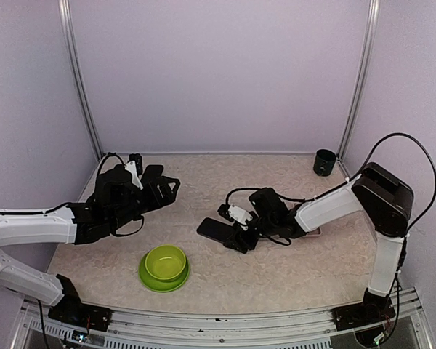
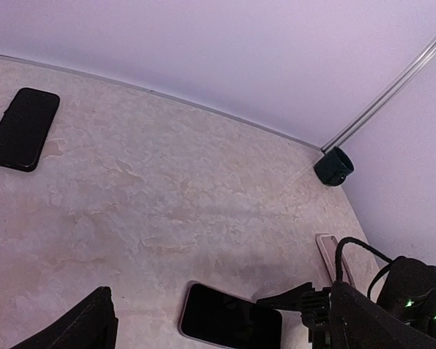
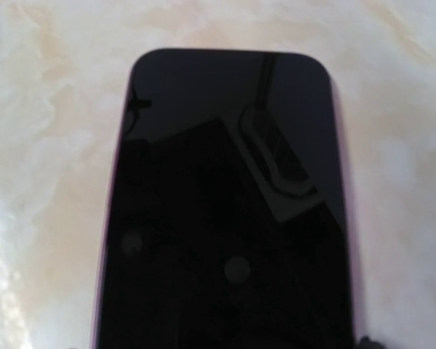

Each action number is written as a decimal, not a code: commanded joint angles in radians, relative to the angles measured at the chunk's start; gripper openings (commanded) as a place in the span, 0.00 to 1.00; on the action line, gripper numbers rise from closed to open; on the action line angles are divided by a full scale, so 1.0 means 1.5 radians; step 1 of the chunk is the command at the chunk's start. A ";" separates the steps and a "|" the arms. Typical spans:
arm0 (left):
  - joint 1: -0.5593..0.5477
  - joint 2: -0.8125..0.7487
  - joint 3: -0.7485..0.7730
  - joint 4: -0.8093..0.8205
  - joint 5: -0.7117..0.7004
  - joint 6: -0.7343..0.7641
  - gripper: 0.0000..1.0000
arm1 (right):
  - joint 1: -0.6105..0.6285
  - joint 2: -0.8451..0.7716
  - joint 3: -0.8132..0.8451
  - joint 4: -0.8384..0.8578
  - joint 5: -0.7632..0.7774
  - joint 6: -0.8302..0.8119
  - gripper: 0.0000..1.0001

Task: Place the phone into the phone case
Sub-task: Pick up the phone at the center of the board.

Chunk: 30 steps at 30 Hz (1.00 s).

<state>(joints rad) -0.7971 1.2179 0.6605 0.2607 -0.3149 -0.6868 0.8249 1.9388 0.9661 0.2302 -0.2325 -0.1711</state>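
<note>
Phone location: The black-screened smartphone with a pink rim lies flat, screen up, near the middle of the pale marbled tabletop. It is to the right of and beyond the lime-green round bowl.
Reason for placement: Lying flat with nothing on it, the phone leaves both long edges exposed for a sideways grasp.
Case candidates: A thin pale-pink slab lies to the right of the phone, beside the right arm. A flat black rounded rectangle lies well apart, toward the far wall. It cannot be told which of them is the phone case. The phone is in neither.
Right gripper: The right gripper sits low at the phone's right end, and the screen fills its wrist view. It cannot be told whether its fingers pinch the phone's edges or stand just clear of them.
Right arm pose: The upper link rises from the near-right base. The forearm reaches left and down, with the wrist close to the table.
Reason for pose: Judged to be a low approach along the phone's length, suited to gripping across its width.
Left gripper: The left gripper has its jaws spread wide and holds nothing.
Left arm pose: The forearm extends from the left edge, raised above the table, with the claw facing right toward the phone.
Reason for pose: Judged to be moving in to take the phone from the right gripper.
Task stage: Judged to be the grasp phase. Insertion has not begun.
Uninvolved item: A small black cylindrical cup stands at the far-right corner.
</note>
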 commanded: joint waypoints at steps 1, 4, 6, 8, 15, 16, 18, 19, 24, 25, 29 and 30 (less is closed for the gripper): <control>0.007 0.018 0.013 0.000 0.027 0.003 0.99 | 0.003 -0.063 -0.015 0.027 0.032 0.019 0.49; 0.009 0.034 0.016 -0.007 0.031 -0.009 0.99 | 0.003 -0.084 -0.026 0.046 0.042 0.027 0.49; 0.012 0.043 0.014 0.002 0.052 -0.013 0.99 | 0.003 -0.094 -0.030 0.050 0.049 0.031 0.49; 0.015 0.052 0.011 0.016 0.071 -0.019 0.99 | 0.003 -0.107 -0.037 0.056 0.056 0.033 0.48; 0.022 0.076 0.005 0.073 0.140 -0.035 0.99 | 0.011 -0.174 -0.089 0.090 0.074 0.037 0.48; 0.023 0.082 0.007 0.081 0.153 -0.036 0.99 | 0.012 -0.187 -0.098 0.098 0.077 0.039 0.48; 0.027 0.094 0.009 0.098 0.185 -0.041 0.99 | 0.017 -0.213 -0.118 0.112 0.082 0.041 0.48; 0.028 0.101 0.010 0.107 0.200 -0.044 0.99 | 0.019 -0.226 -0.127 0.119 0.087 0.041 0.48; 0.035 0.143 0.026 0.138 0.290 -0.059 0.99 | 0.032 -0.290 -0.169 0.138 0.105 0.042 0.47; 0.035 0.151 0.029 0.142 0.305 -0.063 0.98 | 0.036 -0.301 -0.173 0.138 0.108 0.039 0.47; 0.036 0.187 0.050 0.155 0.357 -0.073 0.96 | 0.058 -0.328 -0.183 0.135 0.145 0.023 0.47; 0.036 0.195 0.053 0.161 0.366 -0.076 0.96 | 0.063 -0.332 -0.182 0.132 0.149 0.020 0.47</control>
<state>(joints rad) -0.7486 1.4742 0.6964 0.4362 0.1226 -0.7815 0.8864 1.4910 0.6975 0.3519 -0.0635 -0.1184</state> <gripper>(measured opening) 0.962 0.732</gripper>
